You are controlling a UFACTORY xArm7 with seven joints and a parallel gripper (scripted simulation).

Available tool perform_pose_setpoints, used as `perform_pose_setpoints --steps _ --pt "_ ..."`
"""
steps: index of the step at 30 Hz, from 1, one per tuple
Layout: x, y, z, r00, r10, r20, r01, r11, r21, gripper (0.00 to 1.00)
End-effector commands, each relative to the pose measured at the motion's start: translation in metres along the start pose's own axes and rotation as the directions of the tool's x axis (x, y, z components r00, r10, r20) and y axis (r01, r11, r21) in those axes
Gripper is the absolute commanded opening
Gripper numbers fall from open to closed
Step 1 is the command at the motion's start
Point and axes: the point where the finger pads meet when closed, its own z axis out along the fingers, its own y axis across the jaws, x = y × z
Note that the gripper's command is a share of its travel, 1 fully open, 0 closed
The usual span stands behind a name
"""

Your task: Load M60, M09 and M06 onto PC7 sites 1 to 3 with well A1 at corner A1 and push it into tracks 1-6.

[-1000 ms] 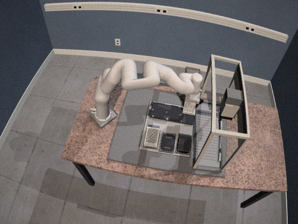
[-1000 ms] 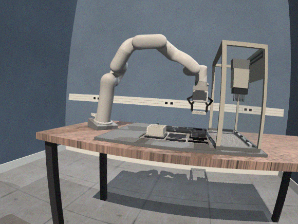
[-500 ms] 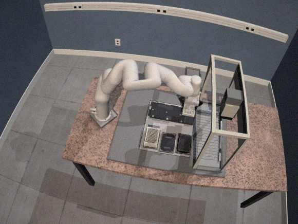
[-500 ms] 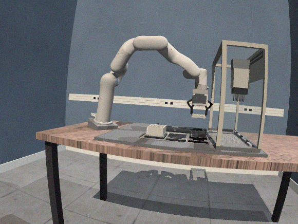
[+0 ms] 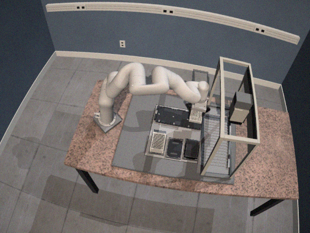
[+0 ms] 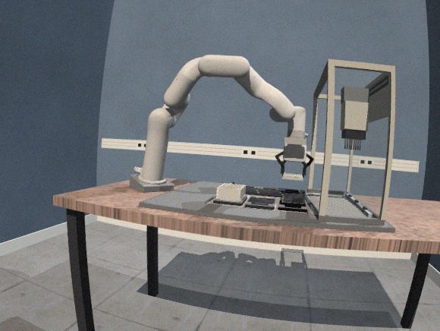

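My gripper (image 5: pixel 195 116) is shut on a pale, thin well plate (image 6: pixel 293 176) and holds it level, well above the table. It hangs over the end of the dark carrier PC7 (image 5: pixel 176 115) nearest the rails. The carrier lies on the apron and runs from left to right in the top view. The tall pale deep-well block M09 (image 5: pixel 157 141) sits in the left nest and also shows in the exterior view (image 6: pixel 231 192). The middle nest (image 5: pixel 175 147) and the right nest (image 5: pixel 192 148) look dark; I cannot tell what is in them.
The instrument's open frame (image 5: pixel 235 107) stands right beside the gripper, with its post close to the wrist. A pipetting head (image 6: pixel 354 114) hangs inside it. The loading rails (image 5: pixel 215 144) lie on its floor. The arm's base (image 5: pixel 107 121) is at the table's left.
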Motion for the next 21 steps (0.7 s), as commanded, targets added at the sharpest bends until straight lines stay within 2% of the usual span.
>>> perform_pose_setpoints --steps 1,21 --pt "-0.001 -0.001 0.001 1.0 0.0 0.001 0.0 1.0 0.005 0.0" --pt "-0.001 -0.002 0.031 1.0 0.0 0.001 0.0 1.0 0.005 0.0"
